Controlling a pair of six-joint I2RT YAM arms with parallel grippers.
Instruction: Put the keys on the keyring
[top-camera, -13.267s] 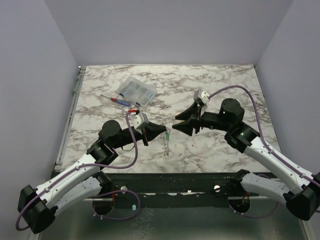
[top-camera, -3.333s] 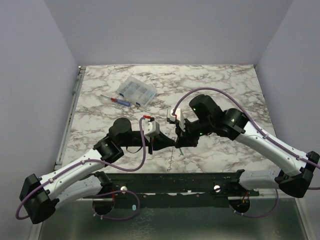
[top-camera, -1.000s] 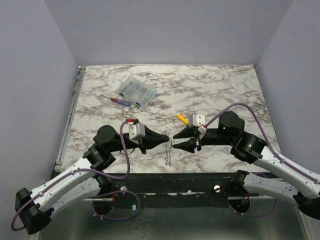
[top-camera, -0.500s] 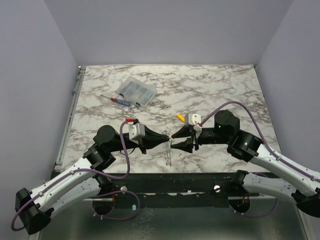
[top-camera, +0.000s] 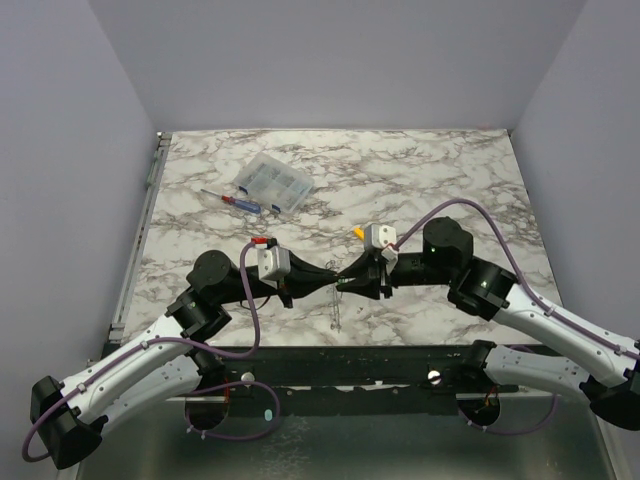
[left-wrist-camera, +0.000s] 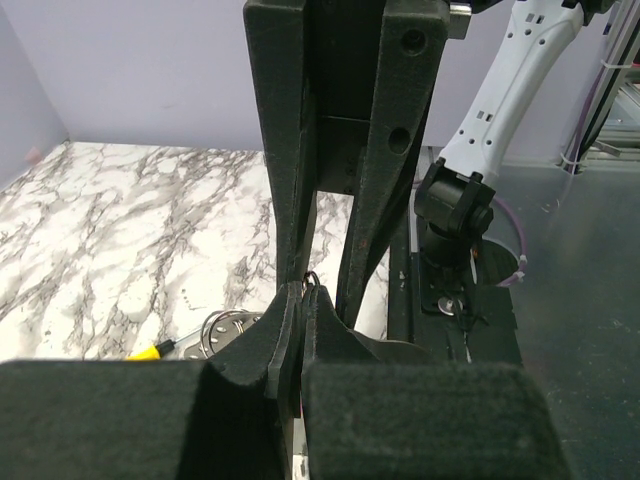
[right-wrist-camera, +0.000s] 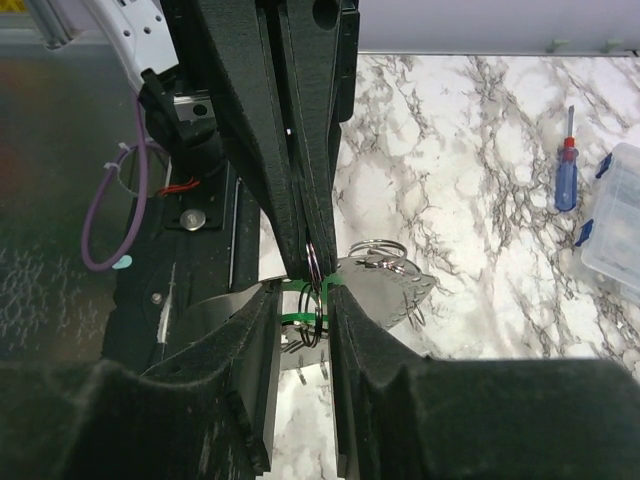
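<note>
Above the near middle of the table (top-camera: 430, 170) the two arms meet tip to tip, so that each can steady one half of the threading. The left gripper (left-wrist-camera: 302, 298) is clenched on the keyring (right-wrist-camera: 314, 268), a thin wire ring pinched at its very fingertips and held off the table, presumably so its rim stands out where a key can be pushed onto it. The right gripper (right-wrist-camera: 307, 295) comes in from the opposite side and straddles that ring, its jaws narrowed to a slim slot. The green-headed key (right-wrist-camera: 325, 288) lies across this slot just beside the ring, but whether the pads actually bear on it I cannot tell. The job looks to be at its finest step, getting the key's hole onto the wire, and a small misalignment would likely make the key slip or twist out. Beneath the tips a silvery metal bunch with wire loops (right-wrist-camera: 385, 280) hangs in the air. The yellow stick (top-camera: 358, 232) lies just behind the right gripper, while the screwdriver (top-camera: 232, 200) and the clear compartment box (top-camera: 275, 182) sit well apart at the far left, out of the way
</note>
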